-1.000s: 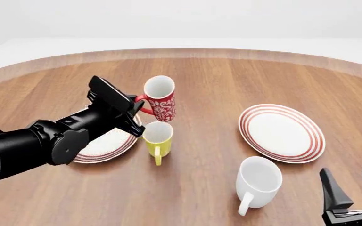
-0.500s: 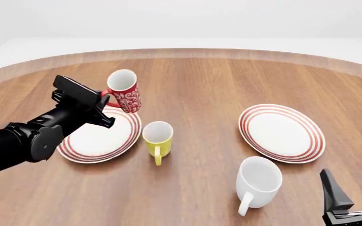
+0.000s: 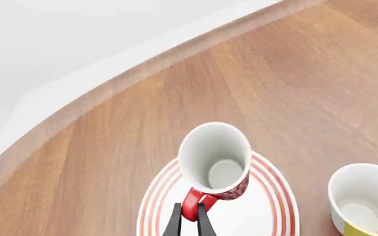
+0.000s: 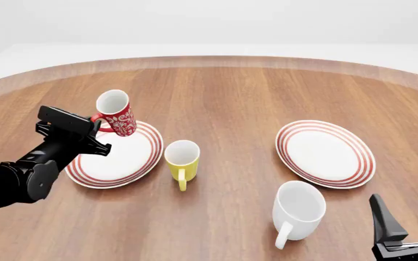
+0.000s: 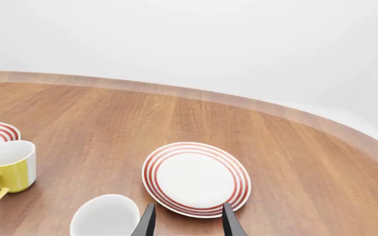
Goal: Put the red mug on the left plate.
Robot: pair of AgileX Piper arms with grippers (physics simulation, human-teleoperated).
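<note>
The red mug (image 4: pixel 116 117), slim with a white floral pattern, hangs tilted over the far rim of the left plate (image 4: pixel 122 163). My left gripper (image 4: pixel 95 124) is shut on the mug's red handle. In the left wrist view the red mug (image 3: pixel 215 162) shows its white inside above the ringed left plate (image 3: pixel 267 216), and my left gripper (image 3: pixel 189 223) pinches the handle. My right gripper (image 4: pixel 409 217) is open and empty at the near right edge of the table, far from the mug. It also shows in the right wrist view (image 5: pixel 187 223).
A yellow mug (image 4: pixel 182 157) stands just right of the left plate. A bigger white mug (image 4: pixel 297 209) stands at the near right, close to my right gripper. The second ringed plate (image 4: pixel 325 153) lies at the right. The table's curved edge runs along the back.
My left gripper has carried the red mug leftward, from beside the yellow mug to over the left plate's far rim. The right arm has not moved.
</note>
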